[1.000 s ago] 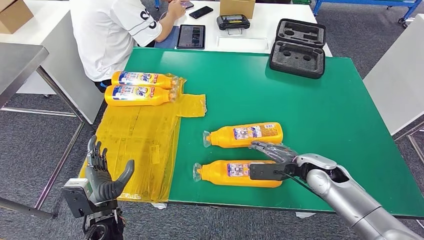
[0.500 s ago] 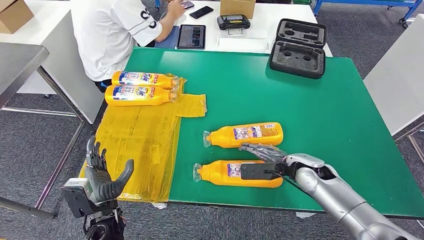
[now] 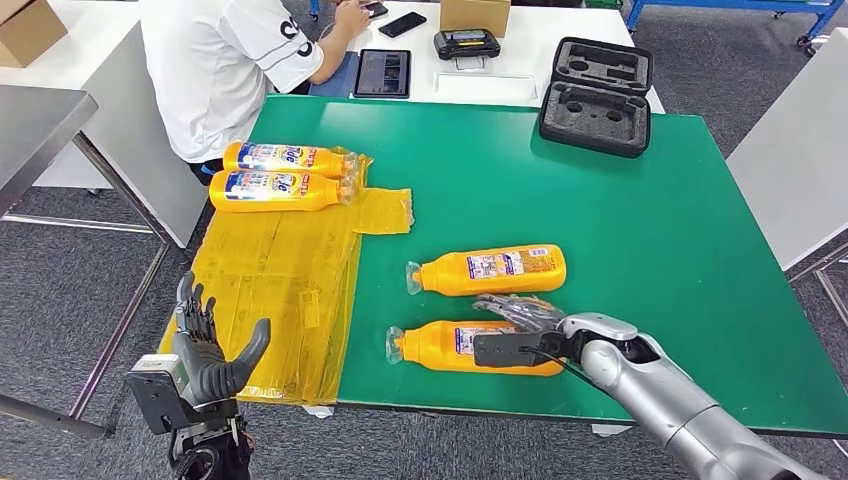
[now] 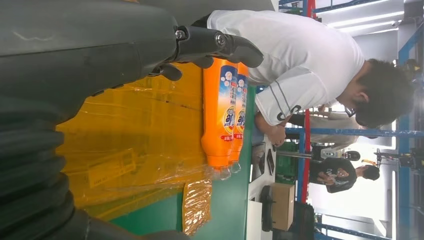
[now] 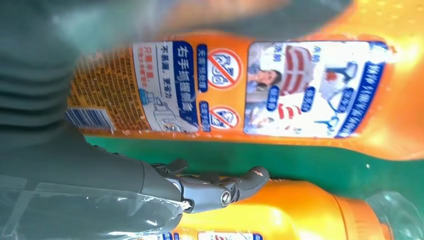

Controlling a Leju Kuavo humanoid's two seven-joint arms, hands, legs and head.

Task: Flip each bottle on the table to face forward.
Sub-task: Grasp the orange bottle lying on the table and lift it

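Now the right hand [image 3: 522,322] is over the near bottle [image 3: 455,346], the one closest to the bench's front edge; its fingers [image 3: 505,305] lie spread across the top of the bottle's wide end, and whether they have actually closed on it I cannot tell; the right wrist view puts a finger in the green gap between the two bottles. Just beyond the near bottle lies the second bottle [image 3: 487,269], parallel, back label up, cap pointing the same way; both need turning. Well beyond the near bottle, toward the seated person [image 3: 230,60], two more bottles [image 3: 280,175] lie side by side on the yellow plastic sheet [image 3: 280,270], blue front labels showing; those look done.

To roll this one cleanly, I'd say the fingers want to hook the far flank through that gap and draw it over toward the robot, keeping the second bottle unbumped.

Materials: glossy orange plastic, flattened oval bodies tapering to clear ribbed caps, so they should settle on a broad face; slick printed labels; the bench [image 3: 620,200] is matte green; the sheet is thin and crinkly.

Left hand [image 3: 205,352] hangs off the bench beside the sheet, fingers apart, holding nothing.
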